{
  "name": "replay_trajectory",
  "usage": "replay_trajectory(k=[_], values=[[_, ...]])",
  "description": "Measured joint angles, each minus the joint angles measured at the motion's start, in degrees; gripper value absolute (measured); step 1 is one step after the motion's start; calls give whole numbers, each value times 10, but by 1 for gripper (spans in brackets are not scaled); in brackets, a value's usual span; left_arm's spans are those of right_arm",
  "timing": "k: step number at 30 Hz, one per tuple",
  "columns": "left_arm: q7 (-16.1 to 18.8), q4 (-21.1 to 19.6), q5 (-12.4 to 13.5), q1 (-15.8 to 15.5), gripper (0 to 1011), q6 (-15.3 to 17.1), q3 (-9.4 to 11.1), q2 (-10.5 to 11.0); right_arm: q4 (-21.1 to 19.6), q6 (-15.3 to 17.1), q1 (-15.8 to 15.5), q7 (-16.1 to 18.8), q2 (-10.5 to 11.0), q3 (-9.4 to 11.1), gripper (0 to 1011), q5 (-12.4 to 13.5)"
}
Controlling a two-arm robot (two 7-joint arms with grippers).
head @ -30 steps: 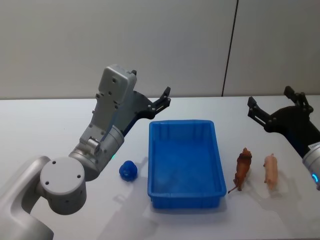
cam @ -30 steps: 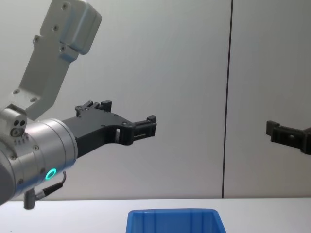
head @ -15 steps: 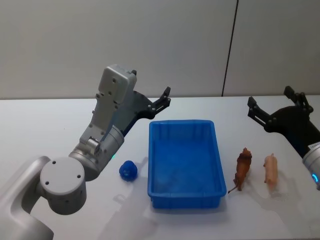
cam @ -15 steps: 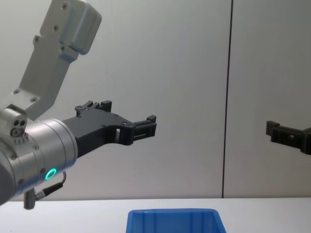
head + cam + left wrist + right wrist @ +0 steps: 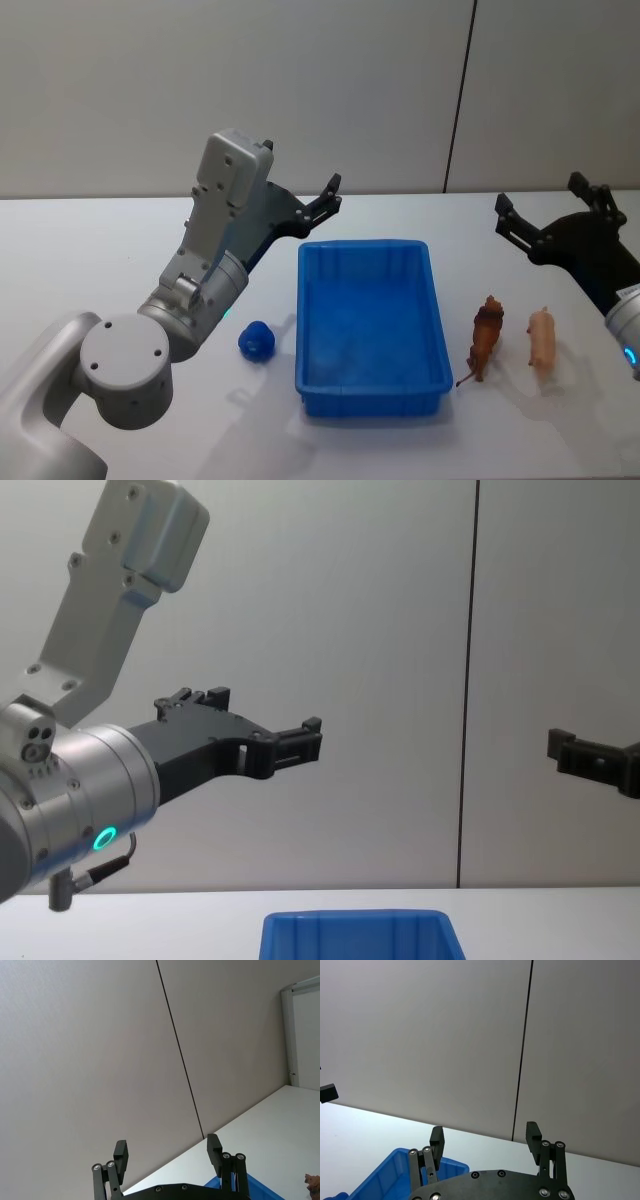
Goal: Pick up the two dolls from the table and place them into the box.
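Lab or test room, as suggested by plain white table, bare grey wall panels divided by dark vertical seam, white frame set alongside.

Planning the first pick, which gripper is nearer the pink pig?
Right. The right gripper hovers above and behind the pink pig; the left gripper hangs past the blue bin's far left corner.

Plain grey wall with dark vertical seam
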Motion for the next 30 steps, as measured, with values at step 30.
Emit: replay_trajectory(k=[30], values=[[20, -15, -26, 16, 1001, 48, -10, 12, 0, 0, 0, 0, 0, 0, 1001, 0]])
